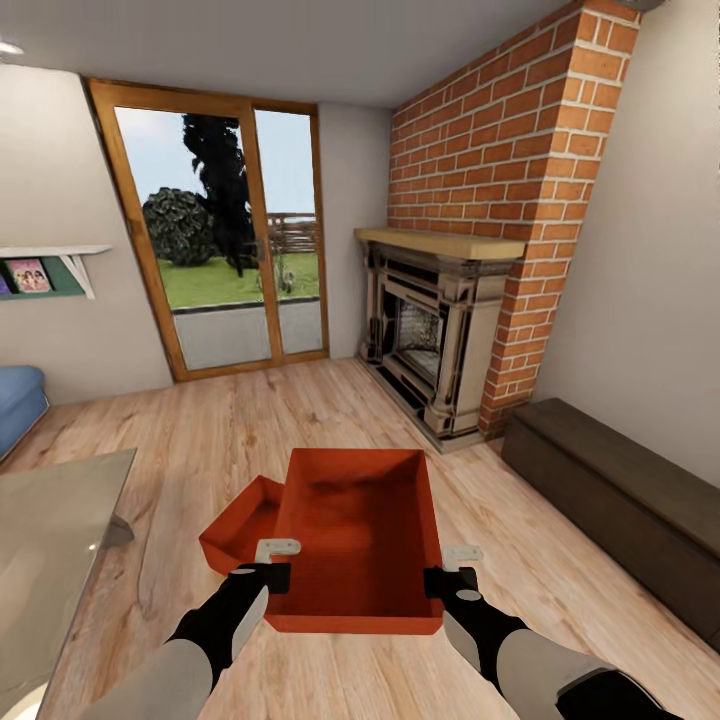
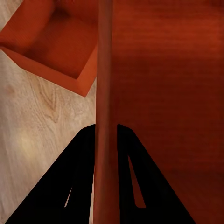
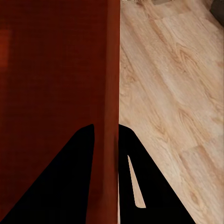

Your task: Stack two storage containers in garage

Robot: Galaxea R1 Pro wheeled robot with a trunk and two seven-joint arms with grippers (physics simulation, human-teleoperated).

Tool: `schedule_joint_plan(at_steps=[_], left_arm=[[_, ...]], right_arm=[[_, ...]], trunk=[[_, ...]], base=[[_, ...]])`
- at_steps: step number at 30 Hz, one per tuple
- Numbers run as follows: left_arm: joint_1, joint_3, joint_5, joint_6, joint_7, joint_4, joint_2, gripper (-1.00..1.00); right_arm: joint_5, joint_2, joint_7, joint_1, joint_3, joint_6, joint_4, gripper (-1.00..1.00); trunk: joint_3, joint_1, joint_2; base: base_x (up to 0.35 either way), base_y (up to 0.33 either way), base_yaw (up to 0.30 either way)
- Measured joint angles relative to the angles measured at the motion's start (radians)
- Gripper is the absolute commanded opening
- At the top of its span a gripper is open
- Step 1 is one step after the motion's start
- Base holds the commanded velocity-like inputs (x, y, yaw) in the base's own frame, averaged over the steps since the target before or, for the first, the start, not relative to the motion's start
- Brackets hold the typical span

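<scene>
container walls pinched by left hand and right hand.

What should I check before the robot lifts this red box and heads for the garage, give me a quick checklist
1. Left claw on the near storage container's left wall: ok, the wall runs between the fingers in the left wrist view.
2. Right claw on its right wall: ok, gripped the same way.
3. Container empty: ok, the inside is bare.
4. Second storage container free of the held one: cannot tell, it sits lower down, partly beneath the left side, possibly touching.
5. Container level: ok, the rim looks even in the head view.
6. Path to the garage: cannot tell; ahead are the fireplace and glass doors.
</scene>
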Motion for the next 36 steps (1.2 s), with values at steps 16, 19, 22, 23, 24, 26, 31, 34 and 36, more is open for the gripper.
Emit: schedule_joint_plan(at_steps=[16, 19, 22, 23, 24, 26, 31, 34, 36], left_arm=[[0.0, -0.001, 0.001, 0.0, 0.001, 0.0, 0.0, -1.0], [0.0, -0.003, 0.004, 0.0, 0.001, 0.001, 0.001, -1.0], [0.0, -0.002, 0.004, 0.0, 0.001, 0.001, 0.001, -1.0], [0.0, -0.002, 0.004, 0.0, 0.001, 0.0, 0.001, -1.0], [0.0, -0.002, 0.004, 0.0, 0.001, 0.0, 0.001, -1.0], [0.0, -0.003, 0.005, -0.001, 0.001, 0.001, 0.001, -1.0], [0.0, -0.003, 0.005, -0.002, 0.001, 0.002, 0.001, -1.0], [0.0, -0.003, 0.005, -0.002, 0.001, 0.002, 0.001, -1.0], [0.0, -0.003, 0.005, -0.002, 0.001, 0.003, 0.001, -1.0]], right_arm=[[0.0, 0.0, 0.0, 0.0, 0.0, 0.0, 0.0, -1.0], [-0.001, 0.0, 0.001, 0.0, 0.0, 0.0, 0.0, -1.0], [-0.001, 0.0, 0.001, 0.0, 0.001, 0.0, 0.0, -1.0], [-0.001, 0.0, 0.001, 0.0, 0.001, 0.0, 0.0, -1.0], [-0.001, 0.0, 0.001, 0.0, 0.0, 0.0, 0.0, -1.0], [-0.001, 0.0, 0.001, 0.0, 0.001, 0.0, 0.0, -1.0], [-0.001, 0.0, 0.0, 0.0, 0.001, 0.0, 0.0, -1.0], [-0.001, 0.0, 0.0, 0.0, 0.001, 0.0, 0.0, -1.0], [-0.001, 0.0, 0.001, 0.0, 0.001, 0.0, 0.001, -1.0]], trunk=[[0.025, 0.0, 0.0], [0.03, 0.0, 0.0], [0.034, 0.0, 0.0], [0.036, 0.0, 0.0], [0.037, 0.0, 0.0], [0.041, 0.0, 0.0], [0.048, 0.0, 0.0], [0.053, 0.0, 0.0], [0.056, 0.0, 0.0]], base=[[0.0, 0.0, 0.0], [0.0, 0.0, 0.0], [0.0, 0.0, 0.0], [0.0, 0.0, 0.0], [0.0, 0.0, 0.0], [0.0, 0.0, 0.0], [0.0, 0.0, 0.0], [0.0, 0.0, -0.005], [0.0, 0.0, -0.051]])
